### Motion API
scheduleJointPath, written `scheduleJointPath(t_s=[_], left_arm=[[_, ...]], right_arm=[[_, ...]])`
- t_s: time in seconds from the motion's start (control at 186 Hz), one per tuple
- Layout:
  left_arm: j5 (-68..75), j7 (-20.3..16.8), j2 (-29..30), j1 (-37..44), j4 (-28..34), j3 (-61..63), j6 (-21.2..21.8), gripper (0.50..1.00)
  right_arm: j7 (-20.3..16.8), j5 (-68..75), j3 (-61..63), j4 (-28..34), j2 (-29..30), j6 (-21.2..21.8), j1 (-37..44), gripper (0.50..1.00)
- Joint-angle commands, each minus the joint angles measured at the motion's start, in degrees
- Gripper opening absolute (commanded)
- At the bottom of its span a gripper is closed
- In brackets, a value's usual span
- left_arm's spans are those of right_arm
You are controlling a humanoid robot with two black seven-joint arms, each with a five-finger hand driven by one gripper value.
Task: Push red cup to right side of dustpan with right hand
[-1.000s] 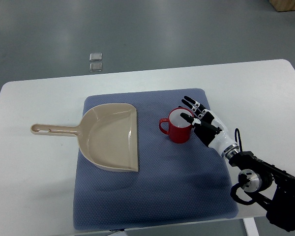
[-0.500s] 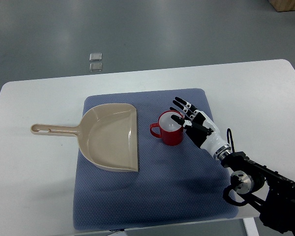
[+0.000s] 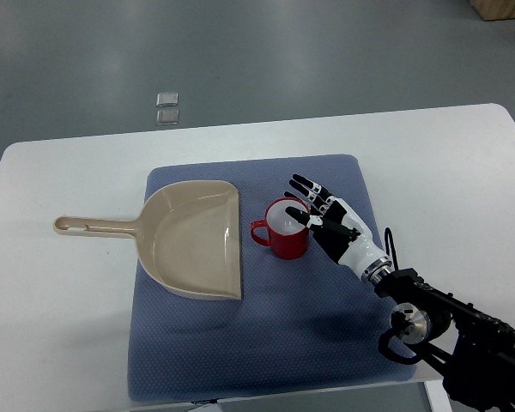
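Grey floor fills the top of the top view, with two small clear squares (image 3: 167, 109) lying on it at about 11 o'clock from the white table (image 3: 60, 292). On the table a blue-grey mat (image 3: 266, 343) takes up the middle. At the mat's 9 o'clock side sits a beige dustpan (image 3: 193, 240), its handle (image 3: 94, 227) sticking out leftward over the bare tabletop (handle end has a slot), its open straight edge facing 3 o'clock. Just beside that edge, not touching it as far as I can tell, stands the red cup (image 3: 283, 233), upright, white inside, its small handle pointing to 9 o'clock toward the dustpan. The right hand (image 3: 326, 221) is at the cup's 3 o'clock, black-and-white fingers (image 3: 302, 184) stretched out flat and spread, holding nothing; the lower fingertips lie against or over the cup's right rim (exact contact hard to judge from above). Its forearm runs down to 5 o'clock, into the black arm (image 3: 446, 335) at the picture's bottom right corner.
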Motion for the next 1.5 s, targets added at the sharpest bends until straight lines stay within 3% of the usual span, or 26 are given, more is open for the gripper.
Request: scheduleJointPath(t_s=[0.0, 1.495], left_arm=[[-0.02, 0.0, 0.0, 0.0, 0.0, 0.0, 0.0, 1.0], [-0.02, 0.0, 0.0, 0.0, 0.0, 0.0, 0.0, 1.0]], right_arm=[[-0.05, -0.31, -0.03, -0.01, 0.66, -0.15, -0.03, 0.932], [-0.23, -2.15, -3.2, 1.66, 2.86, -1.38, 0.24, 0.932]])
